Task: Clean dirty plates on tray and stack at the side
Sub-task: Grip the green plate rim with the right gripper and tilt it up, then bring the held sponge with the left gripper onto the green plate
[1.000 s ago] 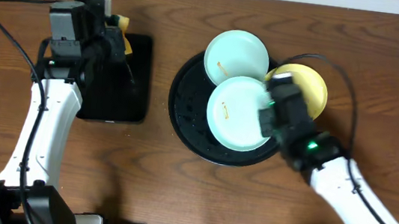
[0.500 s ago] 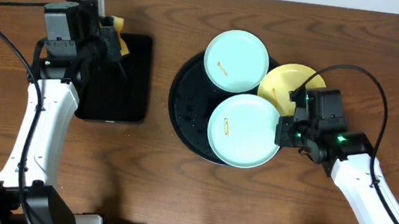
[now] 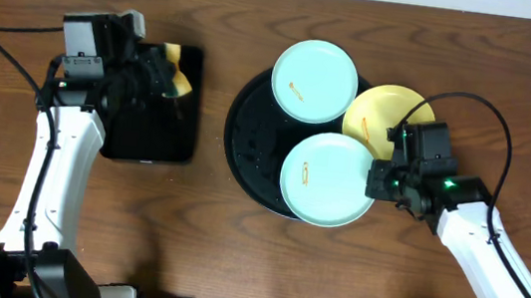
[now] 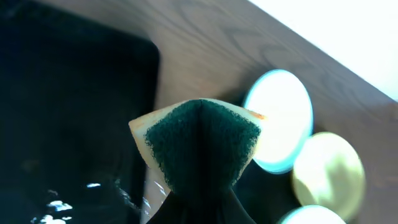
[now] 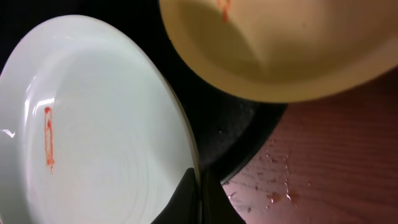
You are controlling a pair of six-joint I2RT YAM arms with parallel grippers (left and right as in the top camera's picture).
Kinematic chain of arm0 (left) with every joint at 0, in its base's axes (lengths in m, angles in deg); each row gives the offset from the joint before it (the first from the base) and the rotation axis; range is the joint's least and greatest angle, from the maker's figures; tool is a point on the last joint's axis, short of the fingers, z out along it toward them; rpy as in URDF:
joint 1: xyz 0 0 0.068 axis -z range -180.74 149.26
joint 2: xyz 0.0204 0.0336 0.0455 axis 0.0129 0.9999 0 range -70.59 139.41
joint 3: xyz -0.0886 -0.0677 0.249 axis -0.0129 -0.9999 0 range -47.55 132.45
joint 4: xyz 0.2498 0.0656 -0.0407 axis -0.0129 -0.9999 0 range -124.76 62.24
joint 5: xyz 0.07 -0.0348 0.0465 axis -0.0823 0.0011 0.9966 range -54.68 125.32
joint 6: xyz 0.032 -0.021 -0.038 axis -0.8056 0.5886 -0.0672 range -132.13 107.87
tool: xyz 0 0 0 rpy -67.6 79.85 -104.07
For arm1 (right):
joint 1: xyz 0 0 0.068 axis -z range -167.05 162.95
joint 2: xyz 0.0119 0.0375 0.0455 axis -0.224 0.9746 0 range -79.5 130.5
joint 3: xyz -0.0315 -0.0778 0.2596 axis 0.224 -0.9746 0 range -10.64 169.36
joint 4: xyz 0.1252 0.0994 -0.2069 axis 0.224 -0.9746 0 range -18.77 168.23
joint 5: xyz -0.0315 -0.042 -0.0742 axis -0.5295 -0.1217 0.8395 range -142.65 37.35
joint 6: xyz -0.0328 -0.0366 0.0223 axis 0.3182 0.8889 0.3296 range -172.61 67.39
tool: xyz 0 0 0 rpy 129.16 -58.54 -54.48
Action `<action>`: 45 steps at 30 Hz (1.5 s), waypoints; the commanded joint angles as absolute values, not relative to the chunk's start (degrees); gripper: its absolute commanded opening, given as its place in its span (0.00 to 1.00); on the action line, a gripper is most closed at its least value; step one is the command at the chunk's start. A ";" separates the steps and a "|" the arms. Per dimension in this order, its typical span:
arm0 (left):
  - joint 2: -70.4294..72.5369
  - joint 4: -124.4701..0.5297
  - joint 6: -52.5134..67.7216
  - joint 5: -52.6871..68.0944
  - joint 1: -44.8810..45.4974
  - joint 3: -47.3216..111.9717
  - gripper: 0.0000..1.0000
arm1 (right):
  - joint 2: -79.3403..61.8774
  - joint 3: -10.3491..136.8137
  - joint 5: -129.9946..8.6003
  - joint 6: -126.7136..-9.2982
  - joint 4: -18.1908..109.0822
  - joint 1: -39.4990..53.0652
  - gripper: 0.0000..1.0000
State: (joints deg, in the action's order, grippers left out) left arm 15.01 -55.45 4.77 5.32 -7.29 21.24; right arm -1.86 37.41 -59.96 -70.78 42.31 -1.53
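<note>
The round black tray point(image 3: 246, 147) holds three plates. A mint-blue plate point(image 3: 314, 79) with a small smudge sits at its back. A pale yellow plate point(image 3: 389, 118) lies at the right, partly over the rim. A second mint-blue plate point(image 3: 327, 178) with an orange-red smear is at the front; my right gripper point(image 3: 374, 178) is shut on its right rim point(image 5: 198, 186). My left gripper point(image 3: 164, 75) is shut on a yellow sponge with a green scouring face point(image 4: 202, 140), held above the right edge of the rectangular black tray.
The rectangular black tray point(image 3: 143, 125) lies at the left under my left arm. Water droplets speckle the wood point(image 5: 280, 193) to the right of the round tray. Cables run along both arms.
My right gripper pulled the front mint-blue plate toward the right and front of the tray. My left gripper moved right with the sponge, toward the round tray.
</note>
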 commanded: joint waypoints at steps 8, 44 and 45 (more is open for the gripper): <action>14.44 -56.84 4.01 13.74 6.83 21.66 0.08 | -1.57 31.09 -58.46 -73.80 47.71 -1.38 0.01; 27.90 -53.76 1.67 22.83 40.49 16.11 0.08 | 1.99 29.63 -57.60 -74.89 51.05 -1.38 0.01; 27.90 -53.37 1.65 23.81 40.78 15.89 0.08 | 1.99 29.63 -57.60 -74.89 51.05 -1.38 0.01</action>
